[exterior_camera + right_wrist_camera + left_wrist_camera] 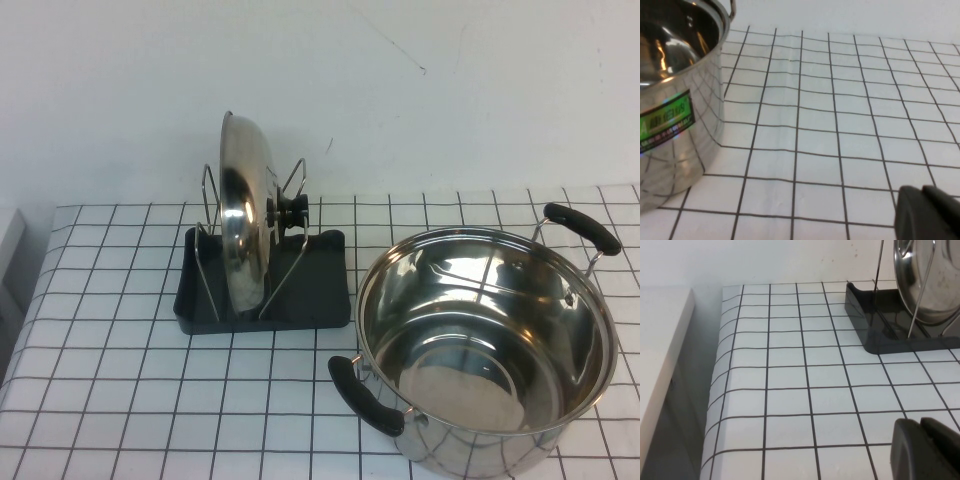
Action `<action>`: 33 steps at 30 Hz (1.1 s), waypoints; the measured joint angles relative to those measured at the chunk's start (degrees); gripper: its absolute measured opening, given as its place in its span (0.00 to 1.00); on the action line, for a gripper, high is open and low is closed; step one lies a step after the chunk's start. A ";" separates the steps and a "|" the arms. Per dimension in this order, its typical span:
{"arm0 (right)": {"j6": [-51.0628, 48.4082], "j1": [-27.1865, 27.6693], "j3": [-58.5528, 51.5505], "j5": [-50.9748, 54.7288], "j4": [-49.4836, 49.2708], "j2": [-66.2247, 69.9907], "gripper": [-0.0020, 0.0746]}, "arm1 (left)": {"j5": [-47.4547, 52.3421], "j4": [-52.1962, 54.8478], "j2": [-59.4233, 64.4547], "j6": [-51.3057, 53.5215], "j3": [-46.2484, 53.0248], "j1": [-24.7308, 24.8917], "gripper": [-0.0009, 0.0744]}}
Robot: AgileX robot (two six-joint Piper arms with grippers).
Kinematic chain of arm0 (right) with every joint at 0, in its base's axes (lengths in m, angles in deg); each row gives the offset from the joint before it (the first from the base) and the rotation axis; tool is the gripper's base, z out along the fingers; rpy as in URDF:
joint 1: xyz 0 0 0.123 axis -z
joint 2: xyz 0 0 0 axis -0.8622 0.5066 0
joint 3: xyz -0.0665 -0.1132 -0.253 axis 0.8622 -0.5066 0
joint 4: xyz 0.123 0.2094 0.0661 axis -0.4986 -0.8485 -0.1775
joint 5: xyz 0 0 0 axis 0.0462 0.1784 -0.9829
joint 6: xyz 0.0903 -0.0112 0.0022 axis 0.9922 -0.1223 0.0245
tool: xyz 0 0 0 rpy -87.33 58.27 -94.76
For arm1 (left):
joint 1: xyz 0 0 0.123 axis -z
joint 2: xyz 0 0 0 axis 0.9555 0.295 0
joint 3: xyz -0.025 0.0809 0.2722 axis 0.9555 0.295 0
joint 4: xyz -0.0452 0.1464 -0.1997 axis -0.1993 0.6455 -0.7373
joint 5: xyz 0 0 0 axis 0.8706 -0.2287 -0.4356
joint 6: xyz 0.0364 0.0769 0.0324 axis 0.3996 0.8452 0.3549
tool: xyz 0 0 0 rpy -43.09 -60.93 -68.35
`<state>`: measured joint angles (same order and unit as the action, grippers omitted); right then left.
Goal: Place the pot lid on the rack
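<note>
The shiny steel pot lid (pixel 243 215) stands on edge in the wire loops of the dark grey rack (pixel 310 290), its black knob (pixel 292 213) facing right. The lid (pixel 922 280) and the rack (pixel 875 322) also show in the left wrist view. My left gripper (pixel 921 426) is shut and empty, low over the tiled table, a short way from the rack. My right gripper (pixel 922 192) is shut and empty over the table beside the pot (pixel 670 100). Neither gripper shows in the high view.
A deep steel pot (pixel 487 340) with two black handles stands at the front right of the white tiled table (pixel 120 380). The table's left edge (pixel 722 370) drops off beside a pale counter (pixel 660 350). A white wall is behind.
</note>
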<state>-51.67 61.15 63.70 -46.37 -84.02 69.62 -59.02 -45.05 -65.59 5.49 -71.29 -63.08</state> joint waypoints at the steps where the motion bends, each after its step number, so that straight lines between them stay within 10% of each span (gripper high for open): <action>1: 0.00 0.19 0.00 0.00 0.00 0.00 0.02 | 0.00 0.00 0.00 0.00 0.00 0.00 0.01; 33: 0.00 3.17 0.00 0.00 0.10 0.00 0.02 | 0.00 0.00 0.00 0.00 0.00 -0.25 0.01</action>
<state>-51.67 64.32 63.70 -46.37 -83.93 69.62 -59.02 -45.05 -65.59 5.49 -71.29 -63.33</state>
